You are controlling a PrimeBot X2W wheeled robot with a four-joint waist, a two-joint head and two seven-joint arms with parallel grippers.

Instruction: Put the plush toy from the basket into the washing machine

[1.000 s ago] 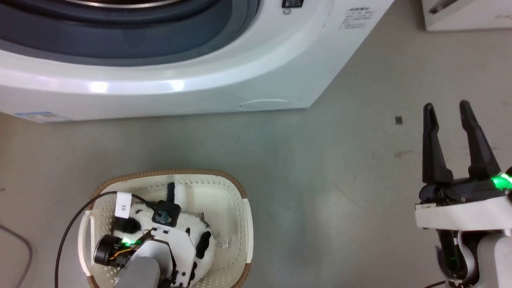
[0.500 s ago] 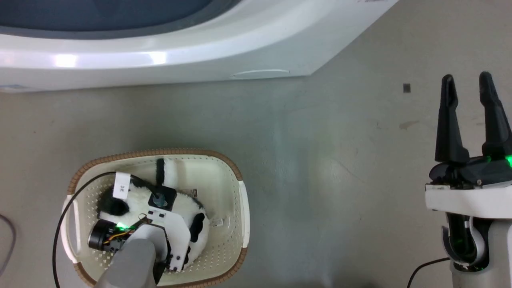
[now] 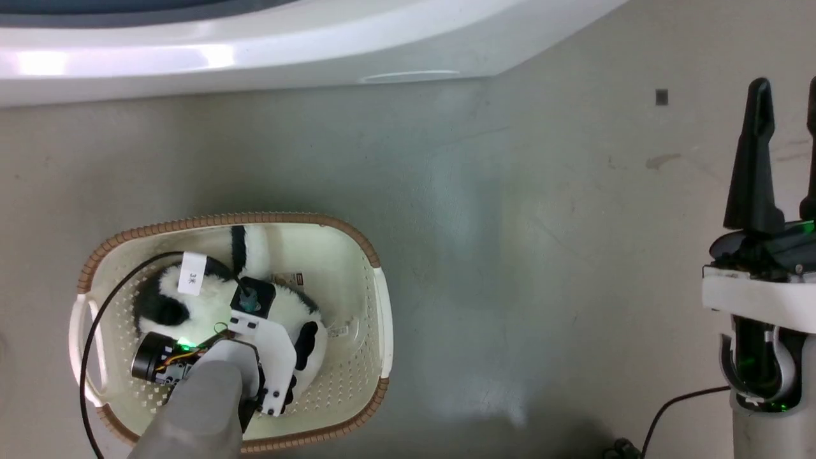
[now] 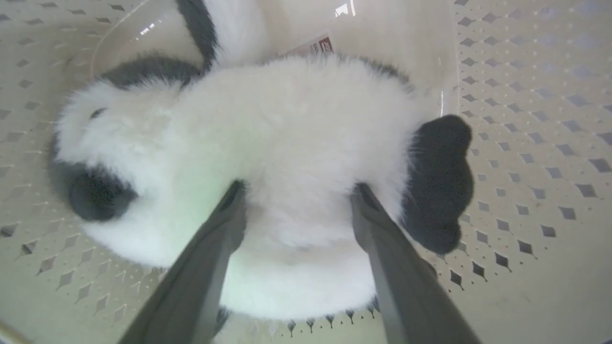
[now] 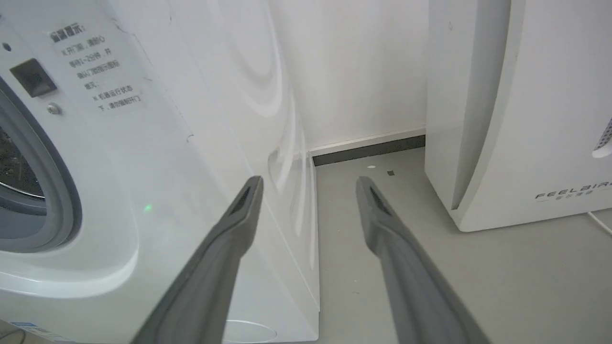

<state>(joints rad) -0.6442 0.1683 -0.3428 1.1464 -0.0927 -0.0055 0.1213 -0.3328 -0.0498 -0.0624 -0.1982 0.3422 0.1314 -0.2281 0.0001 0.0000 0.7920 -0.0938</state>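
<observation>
Grey floor (image 3: 510, 255): one basket (image 3: 344, 382), one plush toy (image 4: 296, 143) inside, left gripper (image 4: 299, 188) and right gripper (image 5: 308, 181) both spread.

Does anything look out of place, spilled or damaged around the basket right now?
Nothing stands out. The plush toy lies inside the upright basket, the open left gripper straddling its body. The floor has a faint stain, no spill.

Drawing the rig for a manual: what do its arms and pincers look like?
The left pincer and right pincer: two long dark tapered fingers each. Black base with green light, white bracket. Pale grey left forearm; black cable carries a white tag.
</observation>
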